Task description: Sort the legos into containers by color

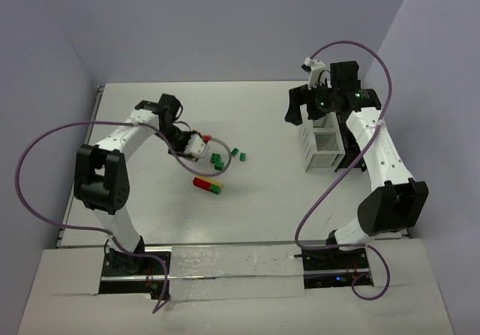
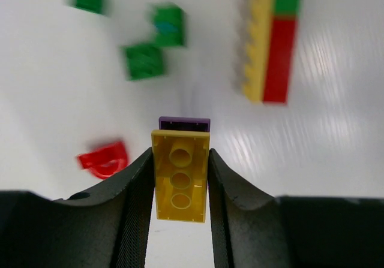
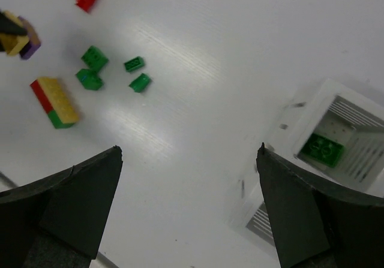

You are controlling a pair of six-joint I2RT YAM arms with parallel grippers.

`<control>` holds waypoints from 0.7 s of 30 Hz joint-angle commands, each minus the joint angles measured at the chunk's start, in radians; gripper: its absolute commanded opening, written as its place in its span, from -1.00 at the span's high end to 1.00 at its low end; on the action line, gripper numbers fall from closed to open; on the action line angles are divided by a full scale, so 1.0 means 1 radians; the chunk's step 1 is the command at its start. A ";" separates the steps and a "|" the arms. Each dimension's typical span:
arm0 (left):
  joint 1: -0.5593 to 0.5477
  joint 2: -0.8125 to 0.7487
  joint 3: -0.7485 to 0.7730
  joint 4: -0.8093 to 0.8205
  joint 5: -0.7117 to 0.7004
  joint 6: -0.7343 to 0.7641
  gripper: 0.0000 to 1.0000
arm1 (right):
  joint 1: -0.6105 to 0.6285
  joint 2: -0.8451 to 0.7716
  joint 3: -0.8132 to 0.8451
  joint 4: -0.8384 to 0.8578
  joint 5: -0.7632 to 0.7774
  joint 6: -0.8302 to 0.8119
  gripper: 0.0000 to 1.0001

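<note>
My left gripper (image 2: 180, 160) is shut on a yellow brick (image 2: 180, 178) with a purple brick (image 2: 184, 123) stuck to its far end, held above the table. It shows in the top view (image 1: 201, 146). Below it lie green bricks (image 2: 144, 60), a red piece (image 2: 104, 159) and a red, yellow and green stack (image 2: 270, 46), also in the top view (image 1: 207, 184). My right gripper (image 3: 189, 154) is open and empty above the table, beside the white slatted box (image 3: 354, 109), which holds a green brick (image 3: 322, 149). The box shows in the top view (image 1: 324, 146). The black tray is partly in view.
Loose green bricks (image 1: 238, 154) lie mid-table between the arms; they also show in the right wrist view (image 3: 96, 58). Purple cables loop around both arms. The table's back edge meets the wall behind the box.
</note>
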 commanded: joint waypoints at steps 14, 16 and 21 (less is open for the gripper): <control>0.016 -0.510 -0.505 1.944 0.620 -2.678 1.00 | 0.368 -0.089 0.140 0.021 -0.352 0.012 -1.00; 0.011 -0.515 -0.505 1.963 0.602 -2.698 1.00 | 0.390 -0.072 0.157 0.017 -0.380 0.024 -1.00; -0.002 -0.523 -0.517 1.994 0.602 -2.722 1.00 | 0.436 -0.039 0.171 0.004 -0.424 0.034 -1.00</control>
